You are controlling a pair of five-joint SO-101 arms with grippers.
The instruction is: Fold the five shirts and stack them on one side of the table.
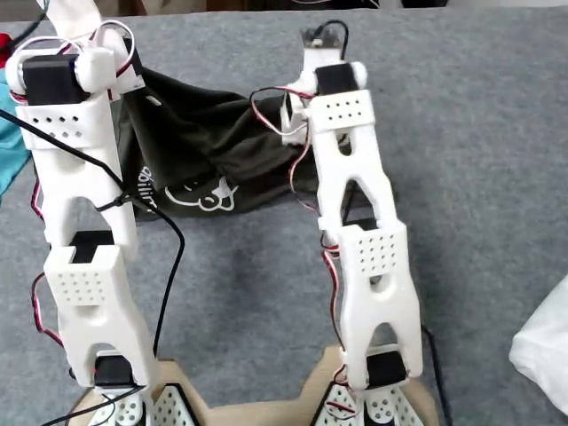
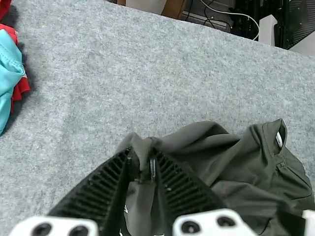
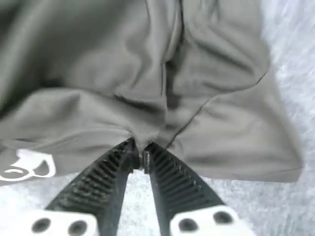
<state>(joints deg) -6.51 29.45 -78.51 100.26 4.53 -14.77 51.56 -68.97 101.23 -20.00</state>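
Two arms, one garment in hand. Nearest, at the table's right edge: white cloth [image 1: 543, 346], bunched, probably another shirt of the set. Next: grey table covering [image 1: 248, 293], felt-like, likely to drag on fabric pulled across it. Mid-table, between left arm [image 1: 80, 222] and right arm [image 1: 364, 231]: dark shirt [image 1: 213, 151], crumpled in a loose heap, white print [image 1: 200, 193] on its near side, collar [image 2: 278, 140] on the side away from the left gripper. Left gripper [image 2: 144, 160]: jaws pinched onto a raised fold of the dark shirt. Right gripper [image 3: 139, 150]: jaws pinched onto a gathered edge of the same shirt, just above the covering. Farther, at the left edge: teal cloth [image 2: 7, 73] with red cloth [image 2: 22, 88] touching it, well apart from the dark shirt. Handling, as judged: light, limp, thin knit; no stiffness, so it sags and creases wherever unsupported; not fragile; a single-layer pinch may slip. Best hold: hems, shoulder seams or corners, one per gripper, set well apart so the cloth can be drawn flat before folding.
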